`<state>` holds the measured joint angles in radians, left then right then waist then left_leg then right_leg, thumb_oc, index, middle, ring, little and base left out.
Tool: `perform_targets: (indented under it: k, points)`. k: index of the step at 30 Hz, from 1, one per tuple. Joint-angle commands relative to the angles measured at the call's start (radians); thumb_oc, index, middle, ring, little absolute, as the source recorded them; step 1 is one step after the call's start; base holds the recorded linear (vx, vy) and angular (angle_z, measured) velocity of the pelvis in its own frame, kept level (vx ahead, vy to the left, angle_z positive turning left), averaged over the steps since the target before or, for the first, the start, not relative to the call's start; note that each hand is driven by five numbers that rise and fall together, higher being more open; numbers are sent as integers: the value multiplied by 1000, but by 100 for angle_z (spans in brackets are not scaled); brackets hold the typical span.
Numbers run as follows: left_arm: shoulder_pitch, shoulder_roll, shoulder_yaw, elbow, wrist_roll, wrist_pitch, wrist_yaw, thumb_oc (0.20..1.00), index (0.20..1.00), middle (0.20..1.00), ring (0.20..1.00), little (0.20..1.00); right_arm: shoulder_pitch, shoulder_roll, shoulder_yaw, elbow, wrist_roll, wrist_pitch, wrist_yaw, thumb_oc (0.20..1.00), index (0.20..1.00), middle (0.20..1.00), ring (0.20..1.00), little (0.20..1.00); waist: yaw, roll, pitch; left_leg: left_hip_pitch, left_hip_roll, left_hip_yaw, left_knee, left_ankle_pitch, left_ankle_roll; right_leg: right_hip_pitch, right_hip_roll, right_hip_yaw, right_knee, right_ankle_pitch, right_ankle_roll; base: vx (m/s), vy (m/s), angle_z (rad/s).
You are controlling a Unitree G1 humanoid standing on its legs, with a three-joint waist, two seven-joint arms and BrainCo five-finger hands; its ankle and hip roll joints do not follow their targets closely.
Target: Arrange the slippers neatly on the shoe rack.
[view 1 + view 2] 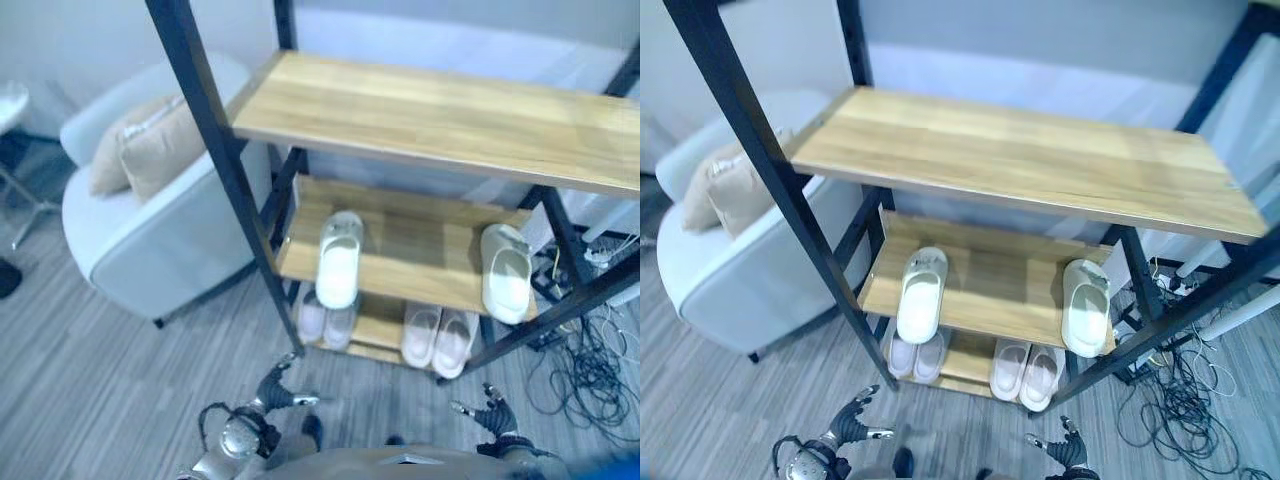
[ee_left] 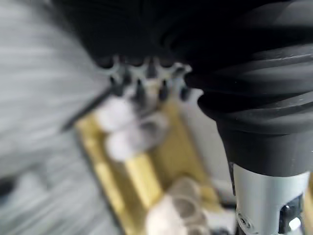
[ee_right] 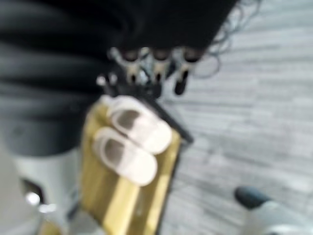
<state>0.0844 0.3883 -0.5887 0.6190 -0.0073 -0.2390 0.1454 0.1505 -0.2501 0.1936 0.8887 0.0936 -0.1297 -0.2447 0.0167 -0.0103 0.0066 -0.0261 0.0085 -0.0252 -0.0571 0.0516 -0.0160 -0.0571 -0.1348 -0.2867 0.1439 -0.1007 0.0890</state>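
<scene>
Slippers [image 1: 339, 262] at twelve o'clock sit apart on the rack [image 1: 420, 240]; my empty, loose-fingered hands [image 1: 283, 392] must reach in first.

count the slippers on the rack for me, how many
6. Two lie apart on the middle shelf: left slipper, right slipper. Two pairs sit on the bottom shelf: left pair, right pair. More may be hidden under the shelves.

Even daylight; blurred, smeared wrist views

2 slippers [image 1: 339, 258] [image 1: 506, 271] on the middle shelf [image 1: 420, 250], left and right ends; 2 pairs [image 1: 327, 318] [image 1: 440, 338] on the bottom shelf [image 1: 380, 325] beneath; armchair [image 1: 150, 210] left of the shoe rack [image 1: 215, 140].
</scene>
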Motion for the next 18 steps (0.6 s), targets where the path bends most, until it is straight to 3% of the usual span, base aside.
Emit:
perform_targets:
  k: [1,3,5,10,16,18]
  points:
    - [-87,-6,-4,-76,58,-12,-59,1000,1000,1000,1000,1000,-54,-30,27,-72,10,-5,15,1000,1000,1000,1000,1000,2,-2,105,-23,51,-9,12,-38,-53,-2,-2,12,-25,40,48,192,-26,-15]
    - [-128,18,-61,-155,112,3,-112,1000,1000,1000,1000,1000,-56,-29,29,-31,6,4,32,1000,1000,1000,1000,1000,-7,11,90,34,54,5,-30,-35,-57,52,13,24,-78,44,48,186,-27,-15]
    - [-192,67,-137,-340,138,-15,-194,1000,1000,1000,1000,1000,-37,-28,28,23,-12,12,38,1000,1000,1000,1000,1000,-21,26,69,56,49,15,-30,-42,-61,97,18,25,-135,62,49,96,-48,-21]
    - [-231,124,-143,-589,-23,-6,-323,1000,1000,1000,1000,1000,-35,-27,31,61,-42,26,55,1000,1000,1000,1000,1000,-35,45,72,49,47,19,-30,-35,-70,126,23,35,-189,78,49,24,-52,-13]
    - [-350,92,-126,-624,29,-13,-252,1000,1000,1000,1000,1000,-38,-26,27,70,-42,23,45,1000,1000,1000,1000,1000,-50,66,91,20,38,14,-30,-25,-79,109,27,38,-202,78,42,-11,-22,-4]
    - [-445,37,-110,-539,111,-14,-156,1000,1000,1000,1000,1000,-42,-38,41,42,-53,21,43,1000,1000,1000,1000,1000,-60,78,112,2,35,10,-30,-19,-86,92,26,37,-196,73,40,-43,-12,-3]
